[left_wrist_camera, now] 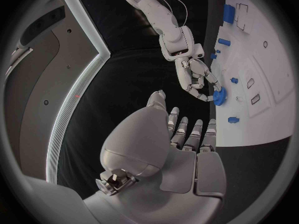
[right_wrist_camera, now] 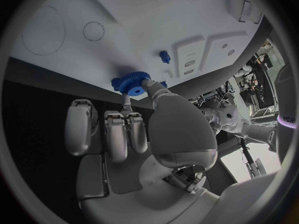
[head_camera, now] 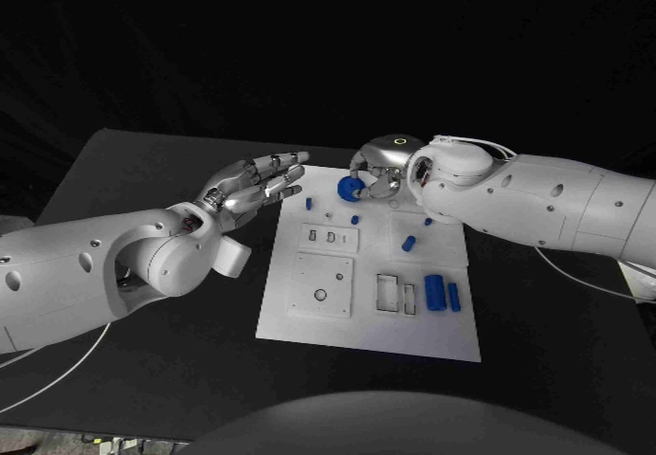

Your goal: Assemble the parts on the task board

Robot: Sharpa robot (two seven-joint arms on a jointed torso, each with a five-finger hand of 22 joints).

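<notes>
Nearest us on the flat white task board [head_camera: 369, 327], two blue cylinders [head_camera: 442, 292] lie side by side at its near right, beside two raised white insert plates [head_camera: 324, 283]; farther back we count four smaller blue pieces [head_camera: 408, 244] scattered on the plate. Our right hand [head_camera: 380, 171] pinches one toothed blue gear wheel [head_camera: 350, 190] at the board's far edge. Our left hand [head_camera: 253, 189] hovers over the board's far left corner with fingers spread, holding nothing.
</notes>
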